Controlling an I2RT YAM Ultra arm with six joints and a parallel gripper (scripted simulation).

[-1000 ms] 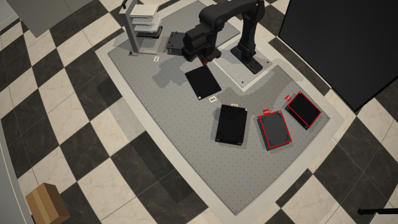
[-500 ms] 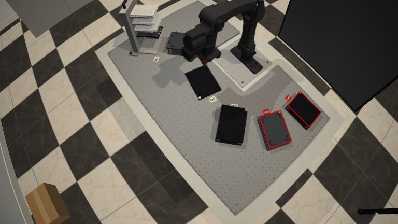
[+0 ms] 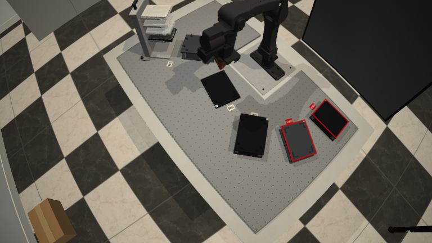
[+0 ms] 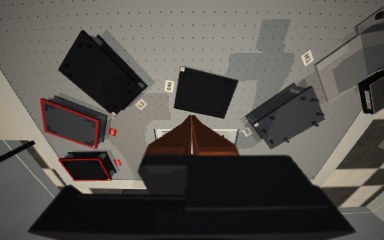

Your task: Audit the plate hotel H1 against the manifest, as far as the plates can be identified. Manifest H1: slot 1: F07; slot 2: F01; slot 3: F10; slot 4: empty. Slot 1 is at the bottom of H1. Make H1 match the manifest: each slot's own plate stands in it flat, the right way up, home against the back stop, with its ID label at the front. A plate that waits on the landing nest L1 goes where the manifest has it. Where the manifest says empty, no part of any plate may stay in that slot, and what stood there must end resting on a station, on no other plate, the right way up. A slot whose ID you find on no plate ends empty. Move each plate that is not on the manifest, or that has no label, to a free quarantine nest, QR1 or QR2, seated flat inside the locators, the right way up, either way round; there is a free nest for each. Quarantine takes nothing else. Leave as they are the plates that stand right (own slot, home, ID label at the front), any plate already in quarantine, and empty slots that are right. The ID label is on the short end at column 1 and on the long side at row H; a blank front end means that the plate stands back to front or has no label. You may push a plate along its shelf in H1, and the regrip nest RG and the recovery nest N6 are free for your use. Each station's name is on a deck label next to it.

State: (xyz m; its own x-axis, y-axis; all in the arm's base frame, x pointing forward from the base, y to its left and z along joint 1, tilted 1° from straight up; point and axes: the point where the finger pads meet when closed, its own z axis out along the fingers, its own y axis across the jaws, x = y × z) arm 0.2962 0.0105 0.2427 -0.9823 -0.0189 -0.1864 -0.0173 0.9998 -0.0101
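The plate hotel H1 (image 3: 156, 30) stands at the back left of the deck. It holds a white plate (image 3: 156, 10) on top, two pale grey plates (image 3: 158, 21) (image 3: 161, 29) under it and a black plate (image 3: 162, 36) lowest. No ID labels on the plates are readable from here. My gripper (image 3: 220, 63) is shut and empty, hovering between the hotel and the arm base, above the far end of the flat black nest N6 (image 3: 220, 88). In the wrist view the brown fingertips (image 4: 192, 120) are pressed together over the deck, with N6 (image 4: 205, 92) just ahead of them.
A dark grey nest block (image 3: 190, 46) right of H1 is partly hidden by my arm; it also shows in the wrist view (image 4: 285, 115). The black raised nest (image 3: 251, 134) stands at mid deck. Two red-edged quarantine nests stand at the right: one grey (image 3: 298, 140), one black-topped (image 3: 329, 118).
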